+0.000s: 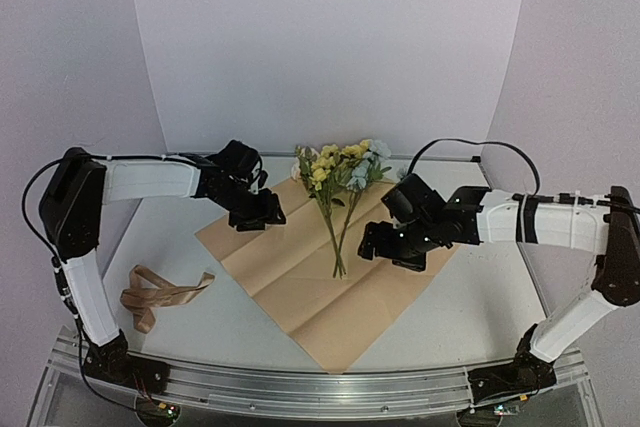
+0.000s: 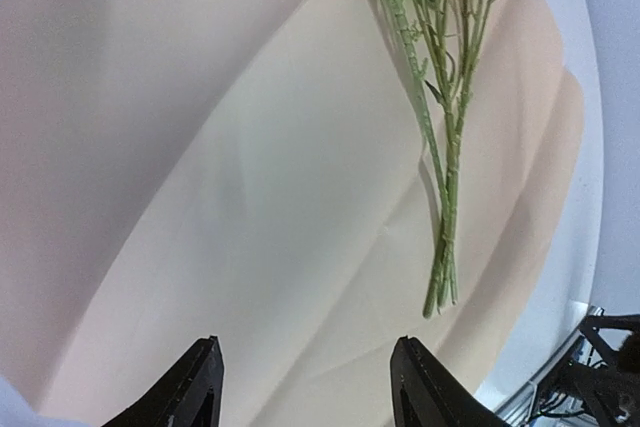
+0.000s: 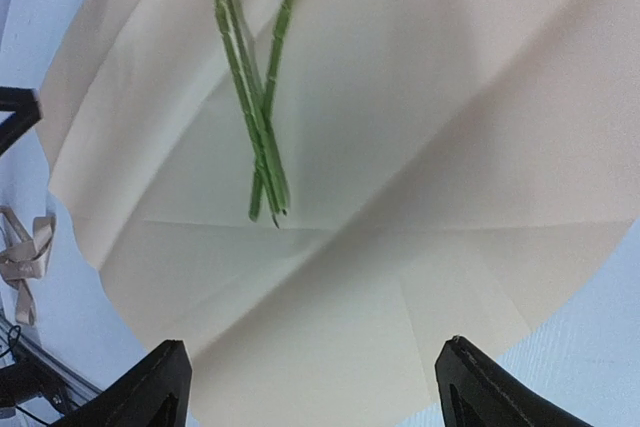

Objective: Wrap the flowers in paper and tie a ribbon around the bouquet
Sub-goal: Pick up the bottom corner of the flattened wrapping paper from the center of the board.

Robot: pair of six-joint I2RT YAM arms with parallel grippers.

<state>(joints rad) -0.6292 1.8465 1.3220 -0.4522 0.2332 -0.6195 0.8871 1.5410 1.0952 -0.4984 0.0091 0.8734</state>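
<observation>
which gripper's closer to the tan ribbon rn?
Left. The left gripper hovers over the left corner of the tan paper sheet, toward the glossy tan fabric ribbon; the right gripper is beyond the green flower stems.

paper [image 1: 300, 287]: flat, tan-up | flowers [image 1: 339, 247]: lying on it | ribbon [image 1: 152, 297]: looped, apart

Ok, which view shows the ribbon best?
Top external. It shows the whole ribbon, loosely looped, lying left of the paper and clear of both arms. The right wrist view catches only a piece of it at the left edge of the picture. The left wrist view shows none of it.
</observation>
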